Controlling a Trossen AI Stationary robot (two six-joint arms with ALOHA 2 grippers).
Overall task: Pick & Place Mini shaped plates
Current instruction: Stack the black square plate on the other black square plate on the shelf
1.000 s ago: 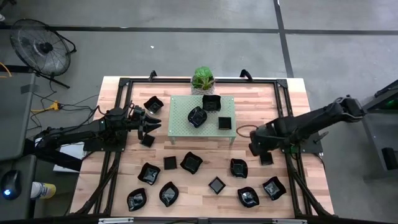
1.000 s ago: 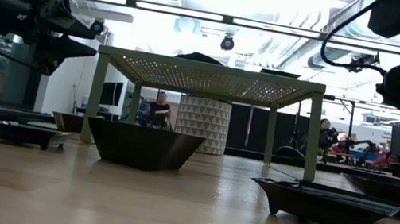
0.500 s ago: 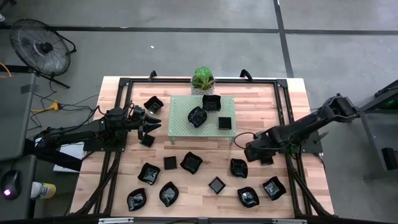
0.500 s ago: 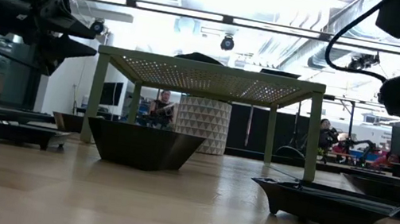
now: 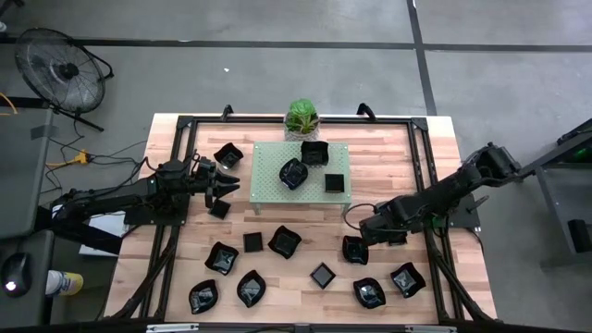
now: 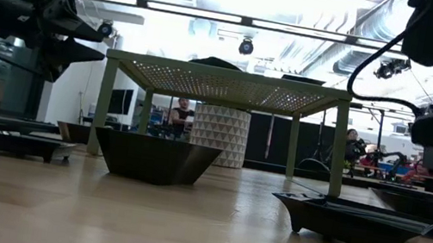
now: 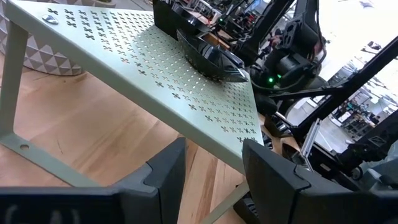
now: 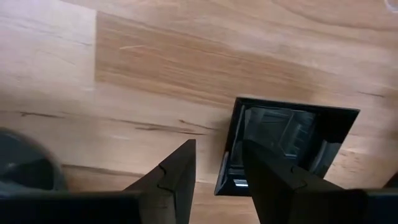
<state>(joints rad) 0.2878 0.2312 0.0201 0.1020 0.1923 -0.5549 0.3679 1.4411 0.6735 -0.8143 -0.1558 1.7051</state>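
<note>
Right gripper (image 5: 363, 228), fingers (image 8: 177, 177) parted and empty, hovers over a square plate (image 8: 286, 146) just ahead; left gripper (image 5: 228, 182), released, waits beside the rack (image 5: 268, 171).

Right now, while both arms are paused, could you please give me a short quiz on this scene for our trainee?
1. How many mini shaped plates sit on the pale green rack?
2. True or false: the left gripper holds a plate.
3. What stands by the rack's far edge? A: potted plant. B: bottle. C: fruit bowl.
Key: 1: three. 2: false, it is open and empty beside the rack. 3: A.
</note>
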